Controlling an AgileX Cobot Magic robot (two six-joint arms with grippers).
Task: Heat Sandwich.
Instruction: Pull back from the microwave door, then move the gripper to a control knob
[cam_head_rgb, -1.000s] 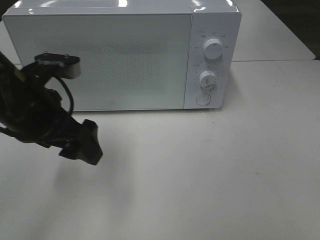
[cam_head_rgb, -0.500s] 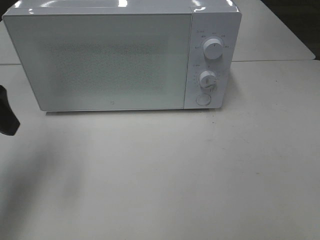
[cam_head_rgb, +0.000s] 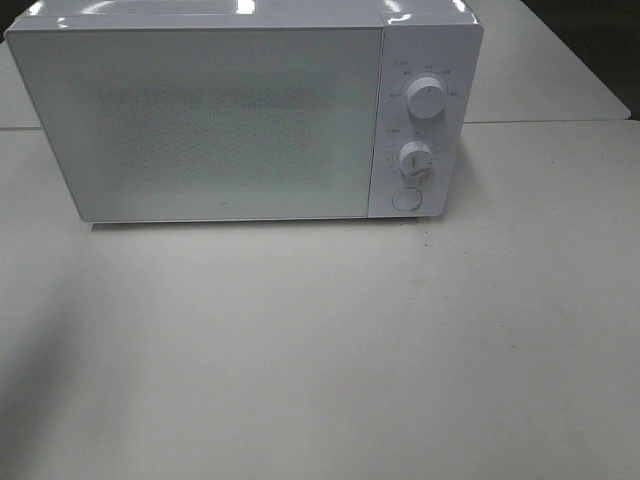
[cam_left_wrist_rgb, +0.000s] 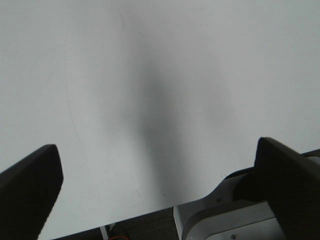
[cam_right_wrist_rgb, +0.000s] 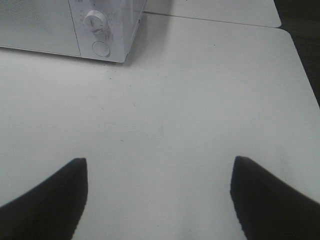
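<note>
Both jaws spread; left arm gone from overhead view; microwave (cam_head_rgb: 220, 120) seemingly shut.

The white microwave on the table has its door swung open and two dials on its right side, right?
Not open: the exterior high view shows the door of the boxy white microwave oven shut flush. It does stand on the pale table, with two round white dials on its right side.

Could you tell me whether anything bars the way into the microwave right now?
Yes: the microwave door is shut across the whole front opening. No sandwich shows in any view.
</note>
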